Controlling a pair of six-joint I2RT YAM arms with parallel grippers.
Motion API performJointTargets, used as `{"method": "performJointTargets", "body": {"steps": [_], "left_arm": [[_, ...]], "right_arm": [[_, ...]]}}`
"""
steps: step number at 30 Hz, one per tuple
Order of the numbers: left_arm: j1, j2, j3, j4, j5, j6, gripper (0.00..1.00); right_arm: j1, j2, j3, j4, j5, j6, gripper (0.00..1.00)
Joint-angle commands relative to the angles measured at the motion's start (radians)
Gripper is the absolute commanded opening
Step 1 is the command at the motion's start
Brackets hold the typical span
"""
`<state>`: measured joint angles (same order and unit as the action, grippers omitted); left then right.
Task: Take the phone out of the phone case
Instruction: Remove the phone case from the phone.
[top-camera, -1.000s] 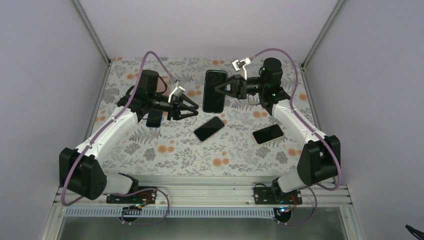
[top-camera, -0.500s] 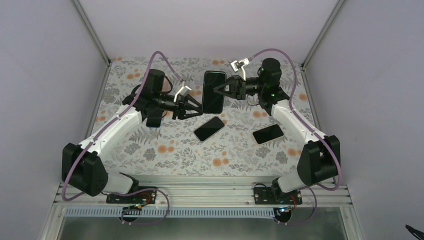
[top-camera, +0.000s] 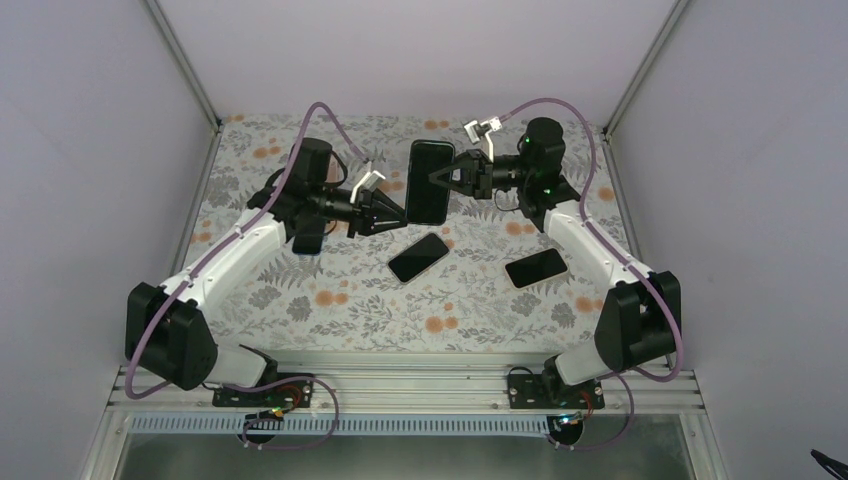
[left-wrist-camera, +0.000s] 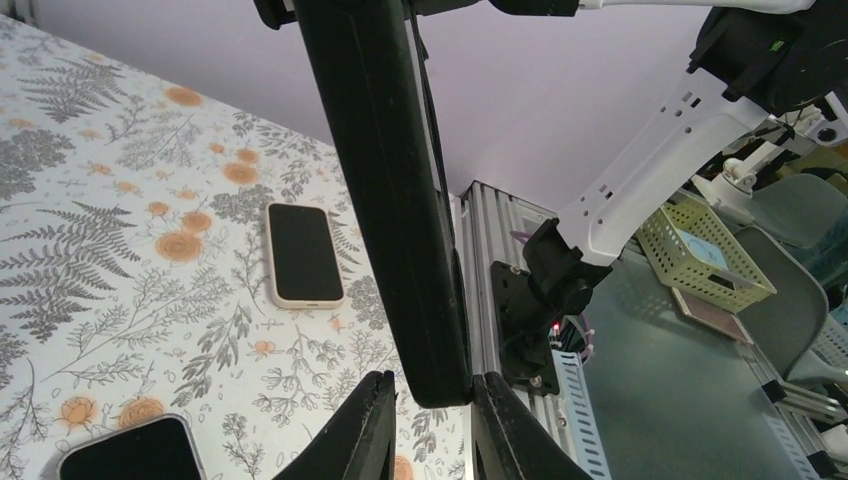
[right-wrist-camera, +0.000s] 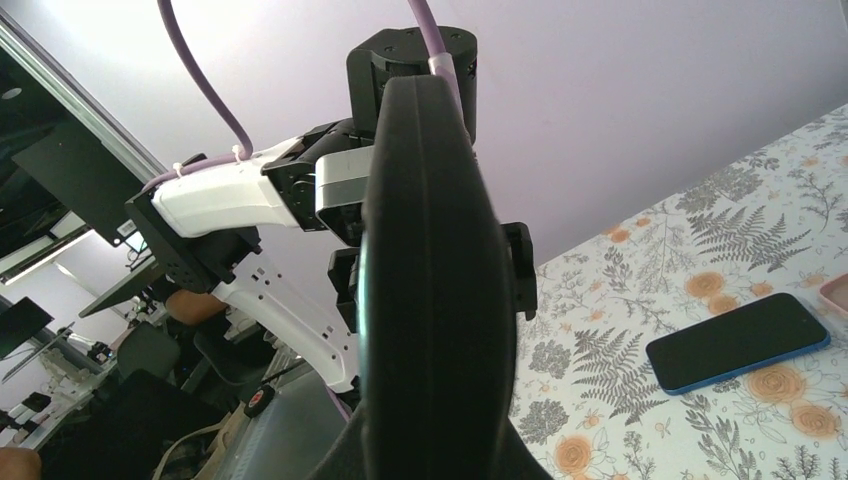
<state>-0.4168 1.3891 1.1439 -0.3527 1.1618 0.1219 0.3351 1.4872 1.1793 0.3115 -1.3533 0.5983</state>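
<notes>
**Surface.** Table (top-camera: 330, 300) covered in a white cloth printed with grey ferns and orange flowers. An aluminium rail (top-camera: 420, 392) runs along its near edge and carries both arm bases.

**Enclosure.** Plain pale lilac walls (top-camera: 420, 50) on three sides, with a slanted metal post (top-camera: 185, 62) at each rear corner. The left wrist view shows a pale yellow basket (left-wrist-camera: 710, 250) beyond the rail.

**Task item.** Cased phone (top-camera: 428, 185), black, held in the air above the far middle of the table, upright on its long axis, between the two arms.

**Right gripper** (top-camera: 440, 178). Closed tight on the right edge of the cased phone, about mid-height.

**Left gripper** (top-camera: 398, 213). Narrowed onto the lower left end of the cased phone, with one finger (left-wrist-camera: 365, 425) on each face; they appear to be touching it.

**Loose items on the cloth.**
- Centre phone (top-camera: 418, 257), screen up, lying at an angle below the held one.
- Right-hand phone (top-camera: 536, 267), screen up, near the right arm.
- Dark phone (top-camera: 308, 238), partly hidden under the left arm.
</notes>
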Motion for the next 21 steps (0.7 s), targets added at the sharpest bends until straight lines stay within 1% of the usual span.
{"method": "performJointTargets", "body": {"steps": [1, 5, 13, 21], "left_arm": [[0.01, 0.032, 0.011, 0.046, -0.092, 0.007, 0.19], [0.029, 0.044, -0.002, 0.062, -0.084, -0.003, 0.18], [0.041, 0.041, -0.028, 0.102, 0.017, -0.001, 0.18], [0.046, 0.05, -0.041, 0.121, 0.032, -0.008, 0.18]], "right_arm": [[0.019, -0.064, 0.003, 0.067, -0.074, 0.051, 0.04], [0.021, -0.068, 0.003, 0.074, -0.084, 0.061, 0.04], [0.023, -0.076, -0.006, 0.1, -0.1, 0.089, 0.04], [0.033, -0.079, -0.006, 0.116, -0.12, 0.101, 0.04]]}}
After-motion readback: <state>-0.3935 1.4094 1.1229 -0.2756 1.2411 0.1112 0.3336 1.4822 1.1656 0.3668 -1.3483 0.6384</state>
